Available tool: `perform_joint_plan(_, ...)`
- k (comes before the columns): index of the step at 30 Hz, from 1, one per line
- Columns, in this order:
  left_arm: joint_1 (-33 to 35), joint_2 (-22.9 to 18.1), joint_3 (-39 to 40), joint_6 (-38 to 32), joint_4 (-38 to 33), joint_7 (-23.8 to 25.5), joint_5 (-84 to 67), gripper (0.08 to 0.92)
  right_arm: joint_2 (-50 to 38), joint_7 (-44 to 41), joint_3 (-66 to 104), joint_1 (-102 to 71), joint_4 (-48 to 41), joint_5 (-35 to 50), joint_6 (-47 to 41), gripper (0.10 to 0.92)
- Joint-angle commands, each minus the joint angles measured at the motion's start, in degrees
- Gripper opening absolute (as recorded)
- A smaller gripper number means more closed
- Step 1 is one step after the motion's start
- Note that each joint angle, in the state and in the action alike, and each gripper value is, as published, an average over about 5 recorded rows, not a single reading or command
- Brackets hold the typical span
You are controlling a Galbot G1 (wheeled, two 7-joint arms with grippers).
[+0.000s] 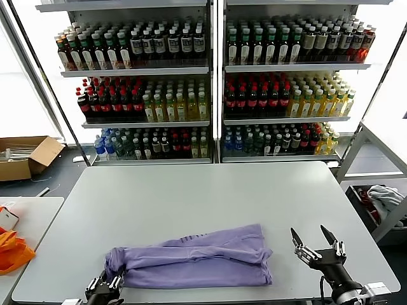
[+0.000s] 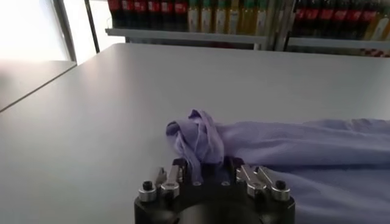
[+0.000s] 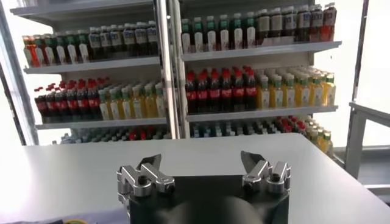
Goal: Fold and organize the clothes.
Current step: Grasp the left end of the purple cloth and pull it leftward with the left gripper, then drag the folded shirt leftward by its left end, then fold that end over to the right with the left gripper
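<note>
- The left end effector (image 1: 107,284) sits at the near edge of the worktop (image 1: 210,197), on the robot's left, its fingers (image 2: 177,176) closing on a bunched corner of the lavender T-shirt (image 1: 194,257); in the left wrist view the fabric rises in a small knot just ahead of the fingers.
- The right end effector (image 1: 315,240) hovers near the front right part of the worktop with its fingers spread apart and holding nothing; it is just beside the T-shirt's right edge, not touching it.
- The T-shirt lies along the front of the worktop as a long folded band, running from the left end effector across to near the right one, with a dark purple print showing on its upper fold.
- An orange cloth (image 1: 13,249) lies on a side table at the far left.
- A cardboard box (image 1: 25,155) rests on the floor further back on the left.
- Shelves of bottles (image 1: 216,82) stand behind the worktop.
</note>
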Motion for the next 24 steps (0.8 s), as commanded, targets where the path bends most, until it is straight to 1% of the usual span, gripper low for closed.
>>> perform_joint_plan(1, -1.75, 1.75, -4.21, -0.07, 0.27, 2.33, -3.82, 0.366, -0.16, -0.03, -0.11, 0.09, -0.07, 0.05, -0.01, 0.823)
perform_joint_plan(6, -2.39, 4.88, -13.56, 0.29, 1.04, 4.09, -9.09, 0.218, -0.44, -0.04, -0.43, 0.6, -0.04, 0.09, -0.03, 0.823)
perform_joint_plan(10, -3.29, 9.82, -22.35, 0.74, 5.25, 5.19, -15.47, 0.12, -0.58, -0.04, -0.94, 0.95, -0.02, 0.07, -0.03, 0.823)
perform_joint_plan(12, -3.7, 13.19, -26.15, 0.48, 8.25, 6.01, -16.99, 0.097, -0.59, -0.02, -1.24, 1.17, -0.01, 0.03, -0.03, 0.823)
perform_joint_plan(17, -5.22, 22.01, -34.8, -0.3, 15.14, 8.27, -17.57, 0.091, -0.61, 0.01, -1.53, 1.13, 0.37, 0.01, -0.02, 0.823)
perform_joint_plan(19, -5.41, 24.26, -36.56, -0.21, 16.09, 8.61, -17.62, 0.091, -0.61, 0.02, -1.42, 0.79, 0.57, 0.02, 0.03, 0.823)
perform_joint_plan(21, -5.12, 25.11, -36.28, 0.03, 14.21, 8.39, -17.57, 0.091, -0.57, 0.06, -1.36, 0.42, 0.78, 0.0, 0.1, 0.823)
perform_joint_plan(23, -4.64, 23.95, -33.23, 0.24, 9.0, 7.53, -17.09, 0.091, -0.43, 0.14, -1.58, 0.29, 0.98, -0.2, 0.14, 0.823)
perform_joint_plan(24, -4.51, 22.69, -30.61, 0.3, 5.66, 7.15, -16.75, 0.091, -0.33, 0.21, -1.8, 0.34, 1.09, -0.37, 0.12, 0.823)
